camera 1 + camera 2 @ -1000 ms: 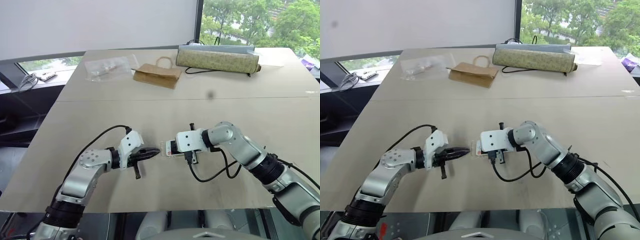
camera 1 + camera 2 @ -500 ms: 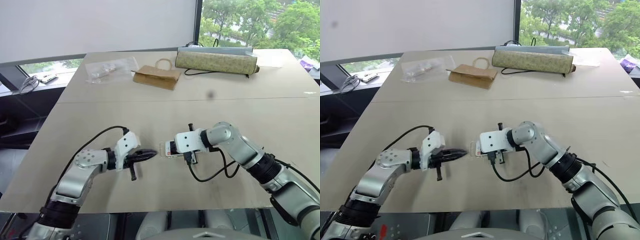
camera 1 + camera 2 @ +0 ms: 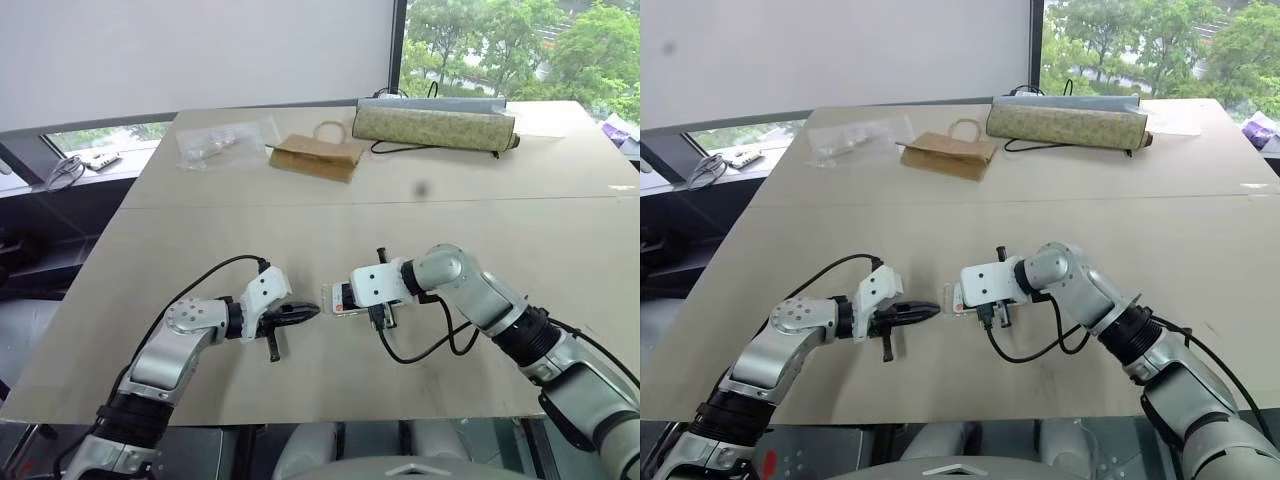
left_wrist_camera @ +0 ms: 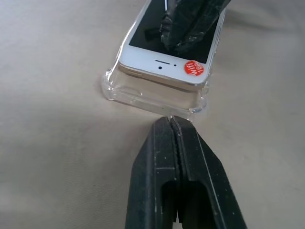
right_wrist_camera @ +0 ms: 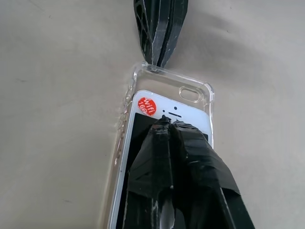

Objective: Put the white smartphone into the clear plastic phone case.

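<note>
Change: my left pincer [image 4: 172, 125] has kept its closed tip at the case's end; my right pincer [image 5: 167, 121] still presses on the screen; nothing has shifted.
Surface: beige table [image 3: 520, 240]; far from both pincers lie a brown paper bag [image 3: 318, 155], a crinkled clear bag [image 3: 225, 142] and a long patterned pouch [image 3: 434, 125], by windows.
Phone: white smartphone [image 4: 164, 64], black screen, red sticker [image 4: 192, 67], lying partly in the clear plastic phone case [image 4: 152, 100], its near end raised.
Pincers: both closed, holding nothing.

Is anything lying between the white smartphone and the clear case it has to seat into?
Nothing visible. The white smartphone lies tilted over the clear plastic phone case, its near end raised above the case floor. The shut right gripper rests on its screen.
</note>
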